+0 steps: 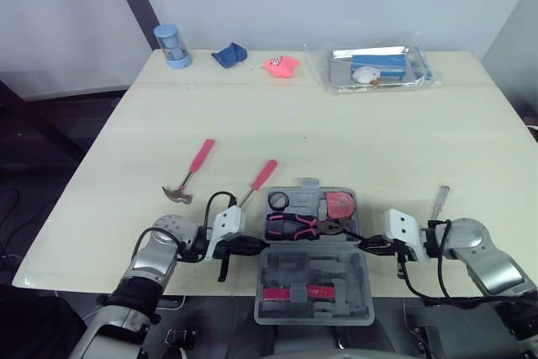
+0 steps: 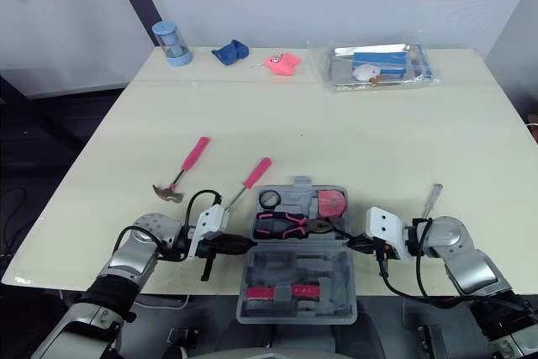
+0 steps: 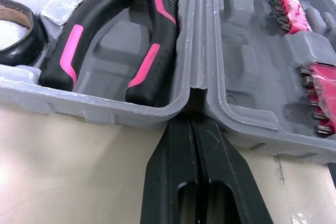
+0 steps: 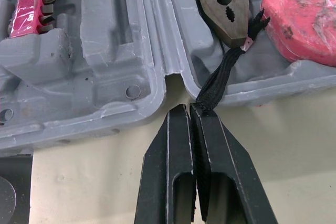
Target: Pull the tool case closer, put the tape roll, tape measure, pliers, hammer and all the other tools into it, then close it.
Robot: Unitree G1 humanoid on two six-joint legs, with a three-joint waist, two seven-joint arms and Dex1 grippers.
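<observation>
Packing looks partway done. The case (image 1: 311,266) lies open at the table's near edge, between the two arms, one half toward the robot and overhanging the edge. The far half holds the tape roll (image 1: 278,201), pliers (image 1: 290,226) and red tape measure (image 1: 340,204), each in its moulded pocket. The near half carries pink bit holders (image 3: 286,11).

The left gripper (image 3: 193,121) has its fingers pressed together, tips at the notch where the two halves hinge on the case's left side. The right gripper (image 4: 188,109) is likewise closed, its tips at the matching notch on the right. A black strap (image 4: 226,74) runs from beside the plier head over the rim to those tips. I cannot tell whether it is pinched or just resting there. Flanking the hinge line like this seems meant to steady or nudge the case, since closed tips fit the notches and both sides get the same push.

Out on the table, well apart from the case, lies the hammer (image 1: 189,174); a pink-handled screwdriver (image 1: 259,181) lies close beside the case's far left corner. A second screwdriver (image 1: 440,199) lies to the right near the right arm. These need loading before the lid can shut.

No brand, label or writing is readable on the case or tools.
</observation>
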